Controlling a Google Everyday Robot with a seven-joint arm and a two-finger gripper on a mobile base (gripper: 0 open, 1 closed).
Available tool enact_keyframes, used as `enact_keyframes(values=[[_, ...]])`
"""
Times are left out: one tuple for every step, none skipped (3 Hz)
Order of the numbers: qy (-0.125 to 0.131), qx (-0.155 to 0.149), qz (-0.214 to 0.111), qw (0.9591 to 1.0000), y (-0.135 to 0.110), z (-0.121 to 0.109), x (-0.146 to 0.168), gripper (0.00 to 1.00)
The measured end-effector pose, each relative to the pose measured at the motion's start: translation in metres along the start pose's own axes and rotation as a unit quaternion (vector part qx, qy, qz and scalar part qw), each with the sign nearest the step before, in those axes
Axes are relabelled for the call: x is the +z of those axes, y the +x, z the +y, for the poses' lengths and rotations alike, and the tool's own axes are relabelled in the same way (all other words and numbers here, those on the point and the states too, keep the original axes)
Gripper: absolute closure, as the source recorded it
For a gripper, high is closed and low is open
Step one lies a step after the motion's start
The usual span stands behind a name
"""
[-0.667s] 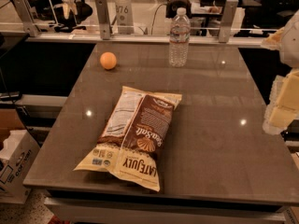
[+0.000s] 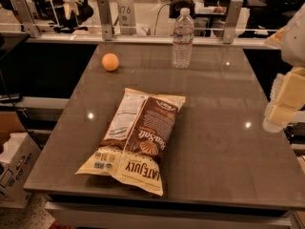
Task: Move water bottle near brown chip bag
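The water bottle [image 2: 183, 38] is small, clear and ribbed, with a white cap. It stands upright at the far edge of the grey table [image 2: 224, 142], right of centre. The brown chip bag [image 2: 137, 138] lies flat in the table's near middle, with "Sea Salt" and "LATE JULY" lettering showing. The bottle is well beyond the bag and apart from it. My gripper [image 2: 282, 109] shows as cream blocks at the right edge of the view. It hangs over the table's right side, far from the bottle and holding nothing that I can see.
An orange ball [image 2: 110, 62] sits at the far left of the table. A glass rail with metal posts [image 2: 104, 12] runs behind the far edge. A cardboard box [image 2: 13, 168] stands on the floor at the left.
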State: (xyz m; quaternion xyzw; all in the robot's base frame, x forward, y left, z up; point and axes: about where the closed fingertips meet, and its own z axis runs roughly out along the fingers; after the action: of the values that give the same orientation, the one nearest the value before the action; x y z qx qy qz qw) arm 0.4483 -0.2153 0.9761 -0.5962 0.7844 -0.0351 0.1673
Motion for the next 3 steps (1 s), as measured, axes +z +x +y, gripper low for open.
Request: enact_keyframes(values=[[0.012, 0.016, -0.015, 0.9997, -0.004, -0.019, 0.009, 0.00], [0.022, 0.045, -0.032, 0.9983, -0.010, -0.049, 0.026, 0.00], [0.032, 0.068, -0.053, 0.9958, -0.018, -0.082, 0.044, 0.00]])
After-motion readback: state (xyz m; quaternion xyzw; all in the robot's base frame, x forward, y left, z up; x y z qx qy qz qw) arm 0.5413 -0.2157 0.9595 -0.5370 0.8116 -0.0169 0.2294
